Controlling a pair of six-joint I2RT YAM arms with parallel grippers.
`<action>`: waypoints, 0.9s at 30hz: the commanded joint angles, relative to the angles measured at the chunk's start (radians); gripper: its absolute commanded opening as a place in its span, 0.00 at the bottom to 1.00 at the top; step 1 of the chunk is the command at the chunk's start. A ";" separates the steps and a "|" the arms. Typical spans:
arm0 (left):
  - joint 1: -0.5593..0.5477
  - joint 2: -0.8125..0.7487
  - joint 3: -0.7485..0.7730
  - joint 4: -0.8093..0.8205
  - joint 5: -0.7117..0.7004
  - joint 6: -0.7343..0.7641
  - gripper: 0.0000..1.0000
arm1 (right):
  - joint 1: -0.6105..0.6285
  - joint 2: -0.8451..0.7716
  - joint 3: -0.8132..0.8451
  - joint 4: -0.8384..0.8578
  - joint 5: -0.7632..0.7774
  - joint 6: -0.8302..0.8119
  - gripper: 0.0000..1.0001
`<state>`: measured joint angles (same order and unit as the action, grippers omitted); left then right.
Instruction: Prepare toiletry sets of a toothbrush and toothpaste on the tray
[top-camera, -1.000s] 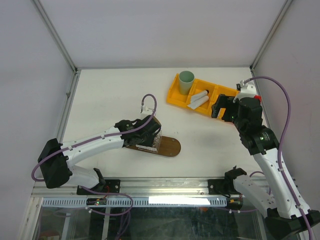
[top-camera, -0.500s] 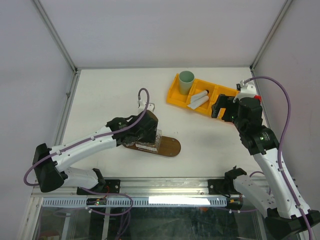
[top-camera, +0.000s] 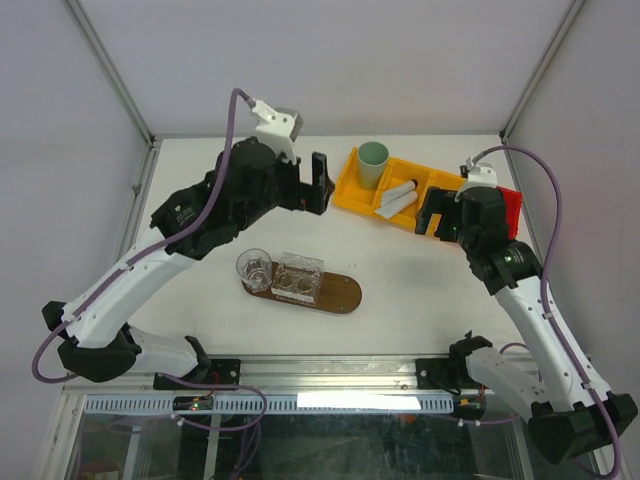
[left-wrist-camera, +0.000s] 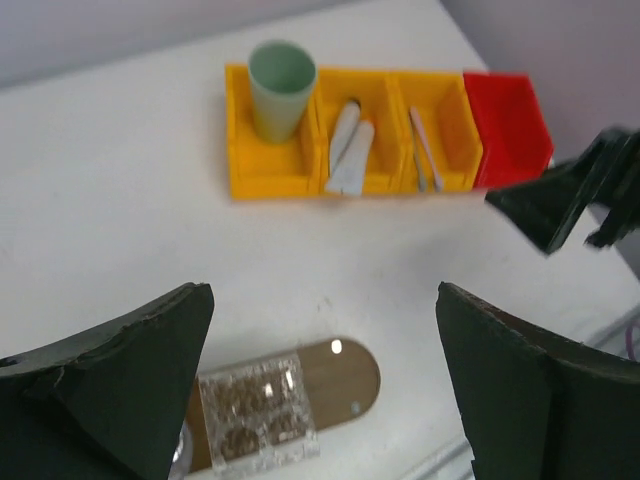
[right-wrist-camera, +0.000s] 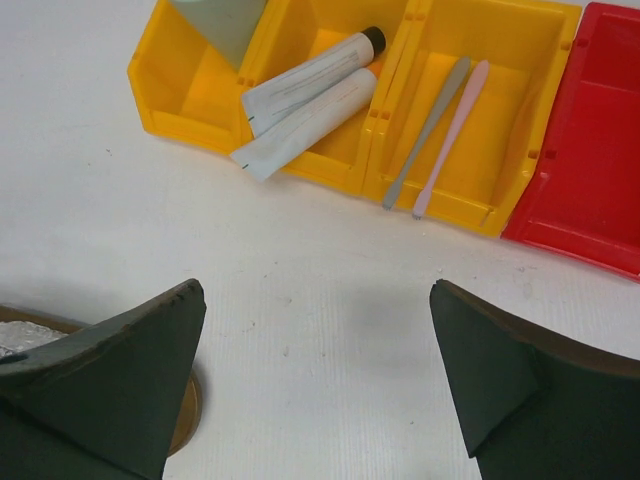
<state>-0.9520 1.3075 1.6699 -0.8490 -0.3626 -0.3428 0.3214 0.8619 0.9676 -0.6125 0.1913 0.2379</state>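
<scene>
Print on the two white tubes (right-wrist-camera: 305, 122) is too faint to read; left gripper (left-wrist-camera: 322, 300) and right gripper (right-wrist-camera: 315, 300) both hover empty with jaws wide apart, while tubes and the grey and pink brushes (right-wrist-camera: 428, 128) lie in neighbouring compartments of the yellow bin (right-wrist-camera: 150, 85), apart from the brown oval tray (top-camera: 345, 293).

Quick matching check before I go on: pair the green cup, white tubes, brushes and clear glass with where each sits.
1 green cup
2 white tubes
3 brushes
4 clear glass

A on the tray
B yellow bin compartment beside the red bin
C middle compartment
D end compartment farthest from the red bin

Pairs: 1-D, 2-C, 3-B, 4-A
</scene>
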 joint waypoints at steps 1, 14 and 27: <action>0.089 0.084 0.121 0.190 -0.008 0.207 0.99 | 0.004 0.058 0.020 0.034 0.019 0.084 0.99; 0.460 -0.087 -0.388 0.766 0.092 0.234 0.99 | 0.004 0.408 0.185 0.263 0.037 0.203 0.99; 0.498 -0.147 -0.517 0.875 0.076 0.315 0.99 | 0.008 0.947 0.674 0.210 0.080 0.211 0.92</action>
<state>-0.4519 1.1561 1.1725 -0.0776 -0.2966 -0.0822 0.3222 1.7069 1.4841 -0.4202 0.2222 0.4450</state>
